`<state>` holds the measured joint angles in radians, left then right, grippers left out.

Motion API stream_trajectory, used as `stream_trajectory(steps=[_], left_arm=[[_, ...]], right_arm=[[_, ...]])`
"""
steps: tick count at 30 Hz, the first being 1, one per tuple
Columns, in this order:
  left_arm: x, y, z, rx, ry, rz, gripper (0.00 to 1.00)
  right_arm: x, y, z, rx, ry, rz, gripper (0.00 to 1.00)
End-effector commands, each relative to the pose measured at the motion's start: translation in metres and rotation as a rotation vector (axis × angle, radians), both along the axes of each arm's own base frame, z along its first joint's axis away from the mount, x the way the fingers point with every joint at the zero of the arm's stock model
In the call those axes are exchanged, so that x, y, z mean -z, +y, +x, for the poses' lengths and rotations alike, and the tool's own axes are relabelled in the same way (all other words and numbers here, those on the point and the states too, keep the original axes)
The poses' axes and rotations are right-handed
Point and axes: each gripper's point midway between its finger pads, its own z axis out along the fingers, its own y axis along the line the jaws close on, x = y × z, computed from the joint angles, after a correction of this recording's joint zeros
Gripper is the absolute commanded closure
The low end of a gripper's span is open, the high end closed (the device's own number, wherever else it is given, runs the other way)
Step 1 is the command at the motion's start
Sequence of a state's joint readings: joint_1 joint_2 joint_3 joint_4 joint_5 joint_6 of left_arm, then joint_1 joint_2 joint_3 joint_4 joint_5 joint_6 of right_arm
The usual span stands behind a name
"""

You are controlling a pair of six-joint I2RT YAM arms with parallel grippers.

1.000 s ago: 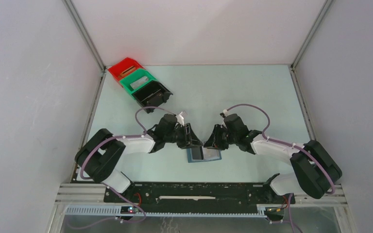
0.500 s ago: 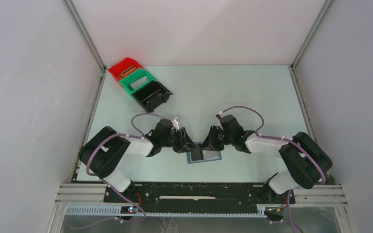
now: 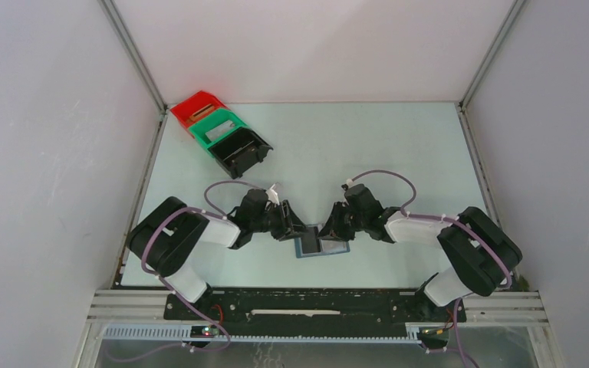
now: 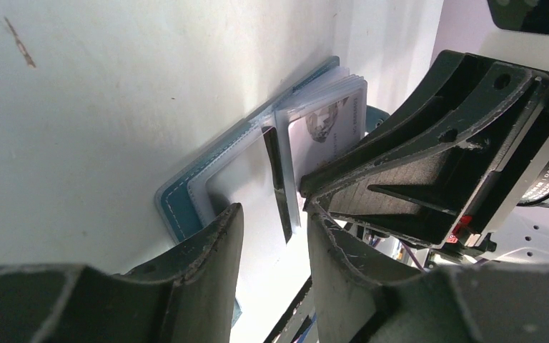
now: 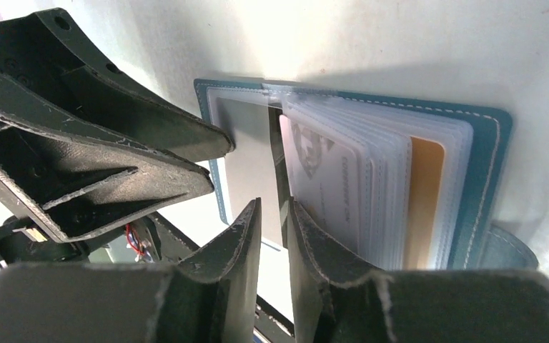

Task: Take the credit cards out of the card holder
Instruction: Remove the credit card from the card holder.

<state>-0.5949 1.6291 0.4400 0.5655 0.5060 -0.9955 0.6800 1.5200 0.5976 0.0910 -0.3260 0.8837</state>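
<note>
The blue card holder (image 3: 339,248) lies open on the table between my two grippers, its clear sleeves fanned up (image 5: 393,179). A silvery grey credit card (image 5: 325,186) sits in the front sleeve and also shows in the left wrist view (image 4: 329,125). A dark credit card (image 5: 279,161) stands on edge at the spine (image 4: 275,171). My right gripper (image 5: 274,221) is open only a narrow slit, the dark card's edge running down between its fingers. My left gripper (image 4: 271,229) is open over the holder's left panel (image 4: 179,207), one finger (image 4: 218,250) on each side of that card's end.
Red (image 3: 197,106), green (image 3: 216,126) and black (image 3: 239,149) bins stand in a row at the back left. The two grippers are nearly tip to tip over the holder. A tan panel (image 5: 425,200) shows behind the sleeves. The rail (image 3: 314,303) runs just below.
Both grippers have come down onto the open card holder. The right jaws have narrowed around the dark card's edge. The holder has stayed in place.
</note>
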Motion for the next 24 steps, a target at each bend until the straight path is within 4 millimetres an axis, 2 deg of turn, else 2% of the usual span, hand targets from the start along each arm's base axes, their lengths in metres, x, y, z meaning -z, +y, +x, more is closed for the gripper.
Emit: stream_trajectory(steps=[1,5,10,14,18,22,24], left_arm=[[0.032,0.018,-0.013,-0.017,0.067,0.1,0.55],[0.025,0.014,-0.01,-0.003,0.052,0.082,0.55],[-0.002,0.006,-0.003,0.027,-0.007,0.066,0.55],[-0.031,-0.004,0.002,0.059,-0.066,0.052,0.54],[-0.059,-0.021,0.001,0.1,-0.101,0.002,0.54],[-0.069,-0.04,-0.004,0.146,-0.095,-0.032,0.53],[-0.064,-0.045,-0.005,0.15,-0.075,-0.03,0.53]], right_arm=[[-0.007,-0.014,0.01,0.028,-0.053,-0.064,0.72],[-0.02,-0.016,0.007,0.014,-0.074,-0.048,0.72],[-0.036,-0.024,0.013,0.043,-0.125,-0.047,0.71],[-0.03,-0.037,0.019,0.075,-0.116,-0.082,0.72],[-0.029,-0.04,0.023,0.082,-0.114,-0.081,0.72],[-0.028,-0.043,0.025,0.092,-0.113,-0.087,0.72],[-0.026,-0.043,0.025,0.09,-0.111,-0.092,0.72]])
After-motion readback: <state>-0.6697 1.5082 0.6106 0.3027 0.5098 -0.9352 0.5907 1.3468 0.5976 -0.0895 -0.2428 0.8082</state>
